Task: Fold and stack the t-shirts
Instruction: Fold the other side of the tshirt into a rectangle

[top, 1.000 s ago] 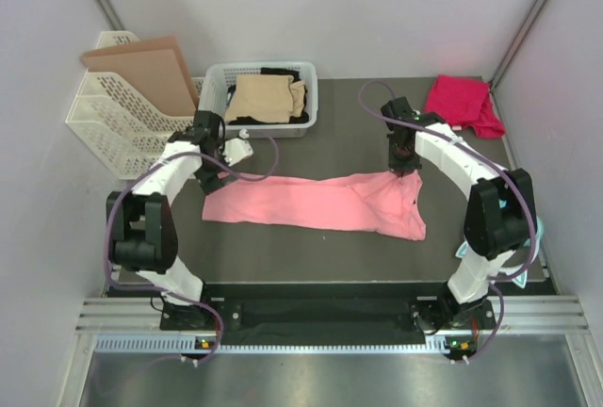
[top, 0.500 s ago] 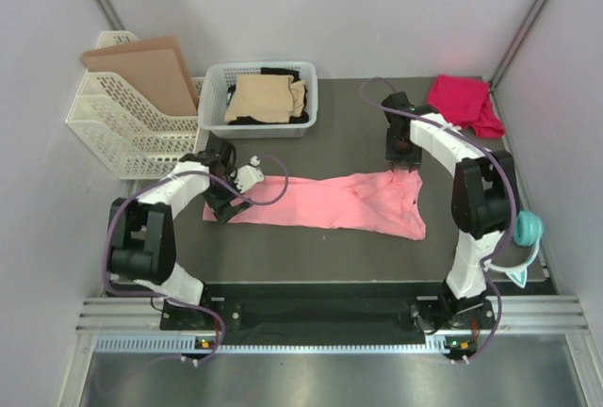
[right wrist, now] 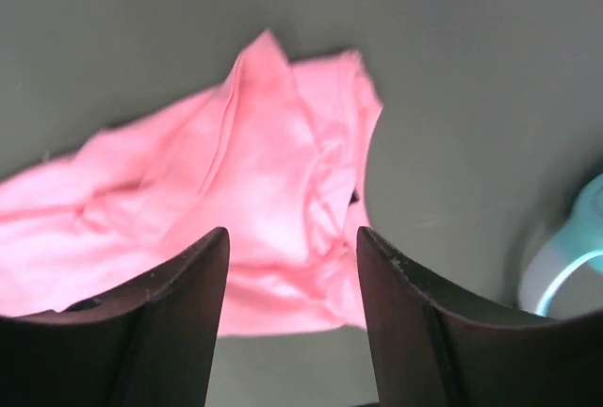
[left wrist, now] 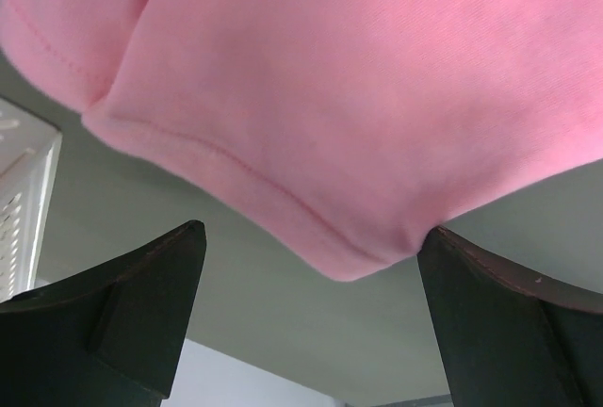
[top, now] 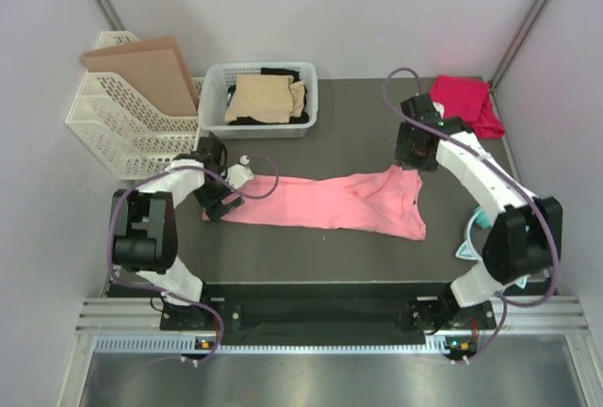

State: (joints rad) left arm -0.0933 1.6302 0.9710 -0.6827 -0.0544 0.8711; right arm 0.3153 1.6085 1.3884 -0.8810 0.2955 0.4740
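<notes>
Shirt-folding work at an early stage: the salmon pink t-shirt (top: 330, 202) lies stretched out as a long, rumpled strip across the middle of the dark table (top: 349, 124), not yet folded into a neat packet. The magenta-red t-shirt (top: 464, 103) sits crumpled at the far right corner, well apart from it. The tan t-shirt (top: 264, 98) and the black t-shirt (top: 283, 73) lie in the white basket (top: 215, 96) at the far side. No stack of folded shirts shows anywhere, so most of the job appears to remain. The left gripper (left wrist: 313, 231) sits low at the pink shirt's left end, its jaws spread wide with the hem just ahead of them and nothing gripped. The right gripper (right wrist: 292, 237) hangs above the shirt's right end, jaws partly apart and empty, the cloth lying loose beneath. A second ago the right gripper was shut above the shirt's far right corner; it has since opened partway and lifted slightly. The left arm has shifted slightly nearer, and the shirt's left end lies where it was.
</notes>
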